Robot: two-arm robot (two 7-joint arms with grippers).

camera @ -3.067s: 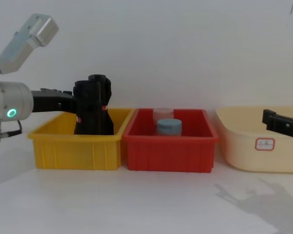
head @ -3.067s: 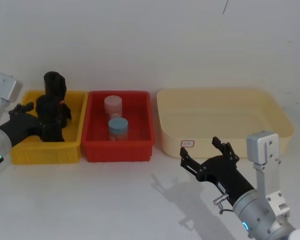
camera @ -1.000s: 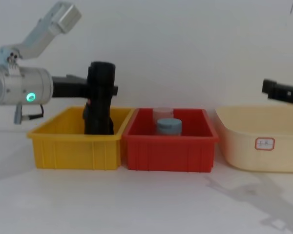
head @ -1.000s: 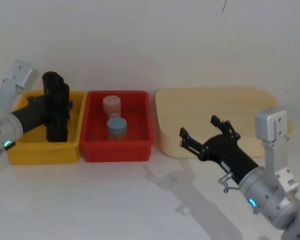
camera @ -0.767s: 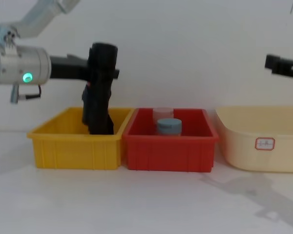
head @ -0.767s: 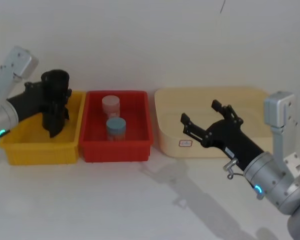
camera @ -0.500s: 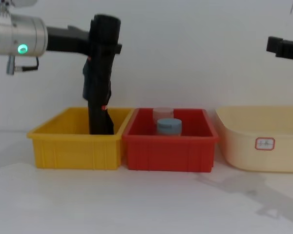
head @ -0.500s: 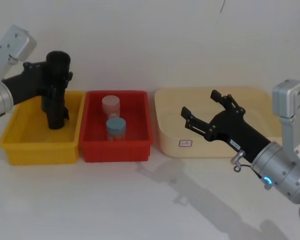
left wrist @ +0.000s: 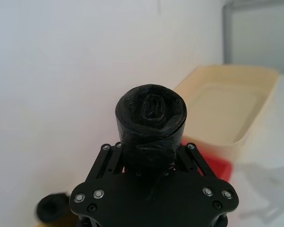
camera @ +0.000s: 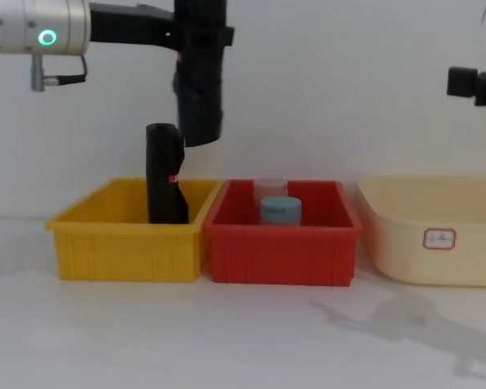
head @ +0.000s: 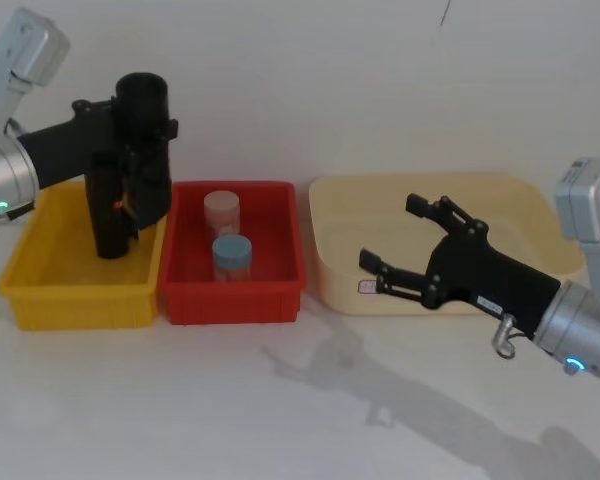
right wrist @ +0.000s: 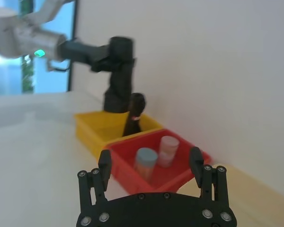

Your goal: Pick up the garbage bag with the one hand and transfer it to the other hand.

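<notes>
While the left gripper (camera: 201,34) pinched the garbage bag (camera: 199,97) up in the upper left of the chest view, clear above the yellow bin (camera: 121,243), the right gripper (head: 388,242) hung spread wide at the head view's right.

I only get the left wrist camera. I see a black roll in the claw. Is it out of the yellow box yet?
Observer: Yes, chest view shows the garbage bag hanging clear above the yellow bin, held by the left claw.
Operator: Where's the other claw?
Observer: The right claw is open, raised near the cream tub.
Operator: What else is in the yellow box?
Observer: A slimmer black upright object with a red mark.
</notes>
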